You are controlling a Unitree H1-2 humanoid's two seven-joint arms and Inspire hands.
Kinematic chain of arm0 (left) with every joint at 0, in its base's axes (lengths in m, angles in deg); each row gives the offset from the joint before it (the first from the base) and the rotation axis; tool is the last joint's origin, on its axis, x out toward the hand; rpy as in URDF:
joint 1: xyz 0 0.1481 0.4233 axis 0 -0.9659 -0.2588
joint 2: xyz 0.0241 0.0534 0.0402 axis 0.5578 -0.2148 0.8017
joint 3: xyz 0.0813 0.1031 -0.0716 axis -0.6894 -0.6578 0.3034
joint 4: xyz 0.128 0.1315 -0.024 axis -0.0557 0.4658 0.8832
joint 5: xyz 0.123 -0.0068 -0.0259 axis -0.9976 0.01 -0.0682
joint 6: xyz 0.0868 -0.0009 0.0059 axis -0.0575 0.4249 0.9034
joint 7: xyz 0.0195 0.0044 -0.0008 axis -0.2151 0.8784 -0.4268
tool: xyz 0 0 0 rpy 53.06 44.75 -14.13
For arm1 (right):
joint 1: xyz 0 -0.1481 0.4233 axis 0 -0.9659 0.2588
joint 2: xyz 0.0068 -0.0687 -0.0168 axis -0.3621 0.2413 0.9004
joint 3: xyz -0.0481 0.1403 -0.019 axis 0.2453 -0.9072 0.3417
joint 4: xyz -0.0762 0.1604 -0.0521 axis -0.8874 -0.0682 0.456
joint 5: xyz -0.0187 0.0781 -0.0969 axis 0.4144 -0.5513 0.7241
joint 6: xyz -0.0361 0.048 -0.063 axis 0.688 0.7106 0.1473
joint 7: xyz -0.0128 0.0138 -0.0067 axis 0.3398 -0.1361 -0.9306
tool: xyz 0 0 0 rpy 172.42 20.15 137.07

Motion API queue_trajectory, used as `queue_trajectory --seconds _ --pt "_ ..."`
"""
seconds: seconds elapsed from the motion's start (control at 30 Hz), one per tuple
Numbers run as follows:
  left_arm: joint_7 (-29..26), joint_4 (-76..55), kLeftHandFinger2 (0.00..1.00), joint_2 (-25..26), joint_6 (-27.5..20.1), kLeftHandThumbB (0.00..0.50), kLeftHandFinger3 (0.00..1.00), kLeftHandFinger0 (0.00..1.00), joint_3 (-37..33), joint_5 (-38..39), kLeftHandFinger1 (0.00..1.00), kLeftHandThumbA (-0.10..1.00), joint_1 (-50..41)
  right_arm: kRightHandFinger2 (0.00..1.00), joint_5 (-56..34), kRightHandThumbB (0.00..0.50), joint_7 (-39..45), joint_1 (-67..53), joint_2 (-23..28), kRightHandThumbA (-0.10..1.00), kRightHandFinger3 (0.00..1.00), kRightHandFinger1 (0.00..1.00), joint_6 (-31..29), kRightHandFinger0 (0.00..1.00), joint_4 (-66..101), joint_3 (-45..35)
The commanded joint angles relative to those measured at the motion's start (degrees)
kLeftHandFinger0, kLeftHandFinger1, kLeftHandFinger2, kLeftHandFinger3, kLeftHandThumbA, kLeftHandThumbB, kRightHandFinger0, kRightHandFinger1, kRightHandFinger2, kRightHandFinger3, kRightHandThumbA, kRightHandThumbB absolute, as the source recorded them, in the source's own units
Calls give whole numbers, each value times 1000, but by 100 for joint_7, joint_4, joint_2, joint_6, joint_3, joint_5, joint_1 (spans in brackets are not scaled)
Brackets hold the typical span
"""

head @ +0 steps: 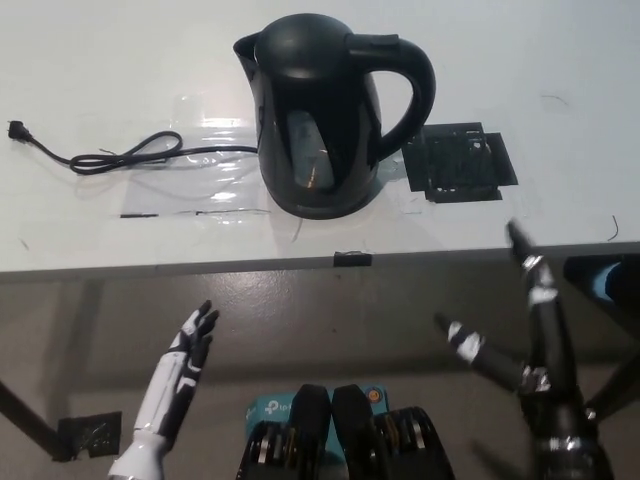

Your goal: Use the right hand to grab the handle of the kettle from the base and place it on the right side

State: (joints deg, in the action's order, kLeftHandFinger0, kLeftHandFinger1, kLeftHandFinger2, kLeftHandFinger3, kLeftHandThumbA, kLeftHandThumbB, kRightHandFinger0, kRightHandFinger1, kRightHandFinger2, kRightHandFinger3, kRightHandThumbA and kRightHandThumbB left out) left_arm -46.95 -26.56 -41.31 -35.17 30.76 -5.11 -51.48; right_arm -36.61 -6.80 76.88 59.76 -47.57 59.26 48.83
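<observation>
Right hand (520,330), black with pale patches, is raised at the lower right of the head view, in front of the tabletop's near edge. It is wide open: one finger points up toward the tabletop, its tip reaching a little past the edge line in the picture, and another splays out to the left, with a broad gap between them. It holds nothing and touches nothing; the kettle stands well apart from it, up and to the left.

The left hand (180,375), white with dark fingertips, rests low at the lower left, below the tabletop edge, fingers stretched out fairly straight and slightly apart, empty.

The black electric kettle (315,115) stands upright on the white tabletop (90,60), a little left of the picture's middle, seated on its base (320,205), of which only a dark rim shows beneath the body. Its spout points to the upper left and its looped handle (410,85) arches out to the right side, free of any hand. A narrow window on the body catches a reflection.

A black power cord (130,153) runs from the kettle's left side across the tabletop, curling into a loop and ending in a plug (16,130) near the left edge. Clear tape glints on the surface around the cord and base. Just right of the kettle, below the handle, lies a square patch of black tape (460,162). A small black tape mark (351,259) sits on the tabletop's near edge.
</observation>
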Motion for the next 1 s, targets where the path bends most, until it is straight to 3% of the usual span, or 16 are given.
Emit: queue_trajectory --seconds 0.0,0.23,0.47,0.6,0.67,0.97 --pt "-8 -6 1000 33 -384 500 1000 1000 -62 -131 1000 1000 128 1000 289 190 -267 734 -93 959 1000 1000 141 1000 266 -212" --pt "-6 44 1000 57 -437 500 1000 1000 -81 -120 1000 1000 101 1000 -44 202 16 1866 -12 913 1000 1000 886 1000 -127 -339" --pt "-6 53 1000 47 -439 500 1000 1000 -79 -103 1000 1000 119 1000 208 201 -14 3034 168 875 1000 1000 1550 1000 -1214 -330" --pt "-5 -32 1000 58 -390 500 1000 1000 -83 -134 1000 1000 67 1000 71 191 -40 3584 215 823 1000 1000 1542 1000 -2090 -305" --pt "-19 -36 1000 59 -425 500 1000 1000 -89 -161 1000 1000 69 1000 73 227 -74 3882 244 862 1000 1000 1646 1000 -2548 -292" --pt "-35 -58 1000 60 -415 500 1000 1000 -56 -137 1000 1000 110 1000 86 238 -398 4793 242 872 1000 1000 1311 1000 -4255 -206"
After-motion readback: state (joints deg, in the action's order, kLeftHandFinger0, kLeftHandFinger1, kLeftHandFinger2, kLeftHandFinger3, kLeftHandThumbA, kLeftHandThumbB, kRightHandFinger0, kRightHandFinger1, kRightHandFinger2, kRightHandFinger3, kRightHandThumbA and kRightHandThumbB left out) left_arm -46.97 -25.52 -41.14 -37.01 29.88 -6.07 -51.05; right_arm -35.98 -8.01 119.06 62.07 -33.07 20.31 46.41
